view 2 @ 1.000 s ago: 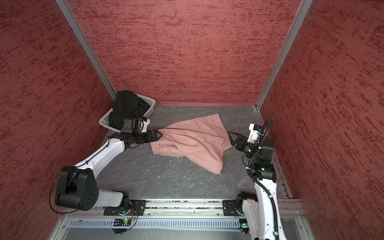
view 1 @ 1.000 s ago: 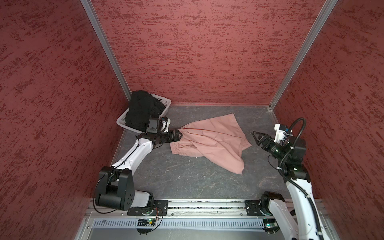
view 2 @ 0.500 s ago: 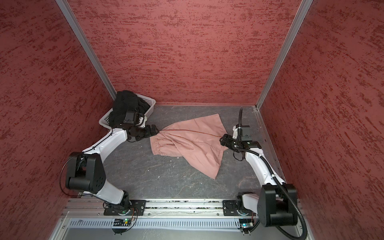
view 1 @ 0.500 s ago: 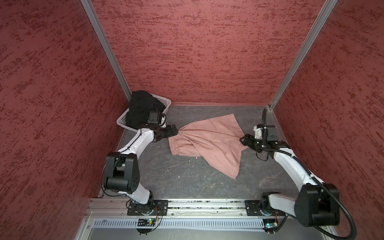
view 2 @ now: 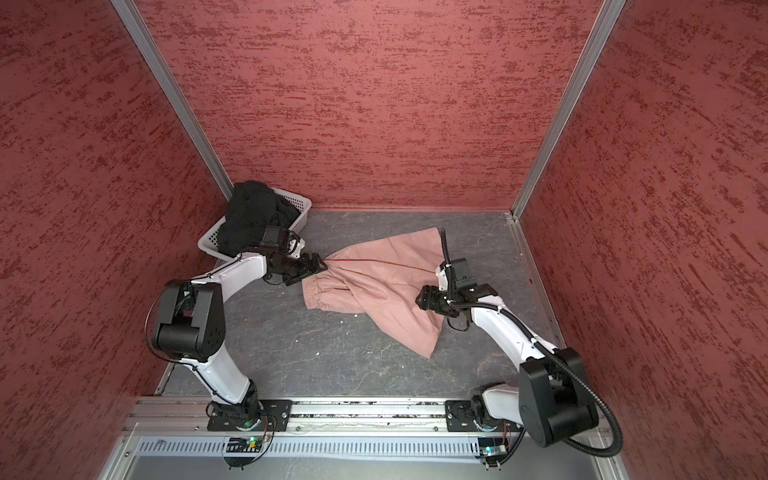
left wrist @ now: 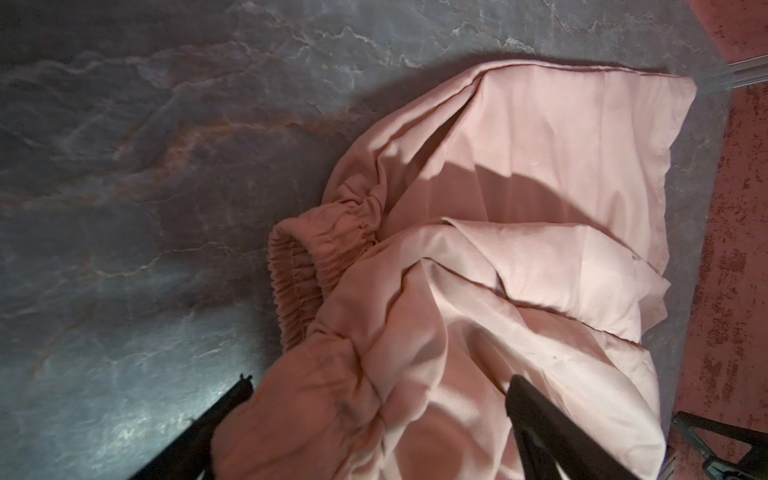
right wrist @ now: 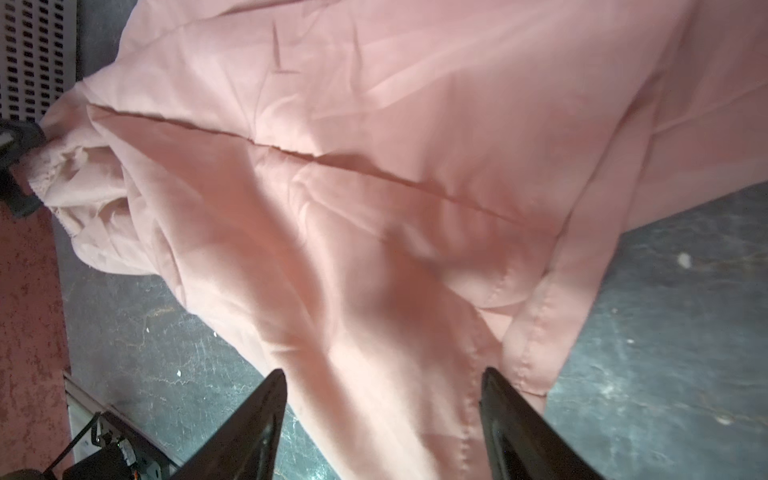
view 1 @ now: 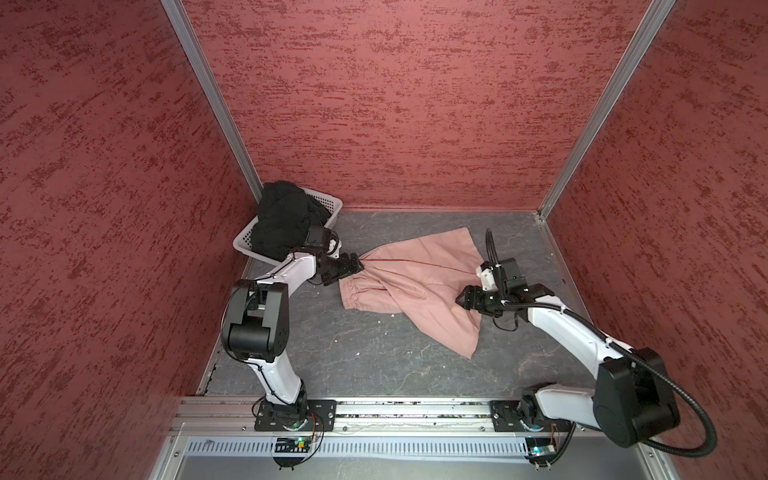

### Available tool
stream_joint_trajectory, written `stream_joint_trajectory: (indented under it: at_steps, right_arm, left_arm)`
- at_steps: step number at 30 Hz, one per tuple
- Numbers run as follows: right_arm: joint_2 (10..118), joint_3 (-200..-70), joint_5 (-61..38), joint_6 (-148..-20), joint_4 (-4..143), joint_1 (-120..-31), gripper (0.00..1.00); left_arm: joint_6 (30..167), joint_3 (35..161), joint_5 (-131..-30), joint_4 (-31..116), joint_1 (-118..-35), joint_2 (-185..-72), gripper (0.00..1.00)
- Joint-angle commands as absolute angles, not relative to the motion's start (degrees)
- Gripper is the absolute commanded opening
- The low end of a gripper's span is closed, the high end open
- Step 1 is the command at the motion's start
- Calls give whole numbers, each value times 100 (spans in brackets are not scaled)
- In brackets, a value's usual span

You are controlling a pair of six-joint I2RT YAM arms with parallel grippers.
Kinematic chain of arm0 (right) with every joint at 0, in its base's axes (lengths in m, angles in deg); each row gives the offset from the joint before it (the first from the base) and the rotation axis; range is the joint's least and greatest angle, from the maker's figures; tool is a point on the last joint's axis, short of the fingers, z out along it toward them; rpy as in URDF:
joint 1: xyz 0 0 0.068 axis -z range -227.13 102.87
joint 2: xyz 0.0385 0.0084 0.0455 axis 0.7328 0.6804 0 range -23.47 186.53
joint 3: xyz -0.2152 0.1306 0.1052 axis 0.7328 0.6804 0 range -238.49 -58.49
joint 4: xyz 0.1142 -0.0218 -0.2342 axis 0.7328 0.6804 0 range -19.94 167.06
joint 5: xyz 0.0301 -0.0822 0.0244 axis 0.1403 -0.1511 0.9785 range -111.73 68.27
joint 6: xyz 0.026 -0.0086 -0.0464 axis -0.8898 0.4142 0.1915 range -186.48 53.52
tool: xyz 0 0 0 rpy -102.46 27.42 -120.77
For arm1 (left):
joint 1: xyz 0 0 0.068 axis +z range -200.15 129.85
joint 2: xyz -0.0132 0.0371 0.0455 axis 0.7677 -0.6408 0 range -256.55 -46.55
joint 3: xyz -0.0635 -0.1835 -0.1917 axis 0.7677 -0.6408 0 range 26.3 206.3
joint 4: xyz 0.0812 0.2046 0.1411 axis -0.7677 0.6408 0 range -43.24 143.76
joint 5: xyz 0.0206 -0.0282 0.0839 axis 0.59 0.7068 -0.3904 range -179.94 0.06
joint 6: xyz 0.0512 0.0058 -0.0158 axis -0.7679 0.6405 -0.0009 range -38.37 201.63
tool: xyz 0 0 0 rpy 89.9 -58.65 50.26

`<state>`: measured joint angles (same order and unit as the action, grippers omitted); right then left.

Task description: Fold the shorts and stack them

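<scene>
End effectors: left [view 1: 357,267], right [view 1: 459,299] open over pink shorts [view 1: 419,282] | basket [view 1: 328,203] holds black shorts [view 1: 282,220]

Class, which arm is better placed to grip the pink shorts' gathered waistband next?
Probably left. The left gripper, open, straddles the pink shorts beside their waistband; the right gripper hangs over a leg.

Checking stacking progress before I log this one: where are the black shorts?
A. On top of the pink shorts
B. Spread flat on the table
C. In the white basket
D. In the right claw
C: the black shorts lie heaped in the basket in the far corner, apart from the pink shorts, which are on the table.
</scene>
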<state>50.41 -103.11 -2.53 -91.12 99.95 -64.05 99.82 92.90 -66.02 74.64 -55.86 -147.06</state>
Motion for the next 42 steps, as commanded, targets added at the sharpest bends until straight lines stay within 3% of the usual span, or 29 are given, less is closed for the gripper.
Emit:
stream_joint_trajectory:
  at_steps: [1,4,10,13,15,18,21,22,29,40,42]
  right_arm:
    - [5115,-10214,-321,-9081,9764,-6672,75]
    - [5276,-10454,-842,-8822,9671,-7100,75]
    - [5916,-11066,-2037,-7893,9729,-7590,70]
    - [6288,-11292,-2439,-7608,9734,-7590,57]
    - [6464,-11389,-2283,-7479,9674,-7595,47]
    - [6589,-11467,-1818,-7436,9602,-7595,19]
    - [6503,-11443,-1540,-7398,9590,-7595,2]
    - [6461,-11424,-1549,-7390,9592,-7593,0]
    - [5603,-11538,-1628,-7351,9999,-7584,0]
    - [4712,-11607,-2052,-7705,11250,-7586,2]
    - [4623,-11506,-1908,-7840,11300,-7581,53]
  left_arm:
    - [9924,9548,-6424,7208,-5554,-14878,97]
    - [9846,9651,-6283,7166,-5568,-14994,97]
    - [9807,9688,-6078,7094,-5560,-15010,75]
    - [9721,9695,-6102,7084,-5556,-14991,64]
    - [9670,9767,-6053,7102,-5551,-15013,51]
    - [9583,9942,-5976,7183,-5556,-15041,28]
    - [9496,10144,-5946,7362,-5560,-14981,14]
    - [9475,10174,-5952,7406,-5566,-14941,10]
    - [9355,10342,-6017,7630,-5577,-14556,0]
    - [9194,10607,-6155,8071,-5586,-14065,0]
    - [9204,10526,-6155,8087,-5590,-13971,0]
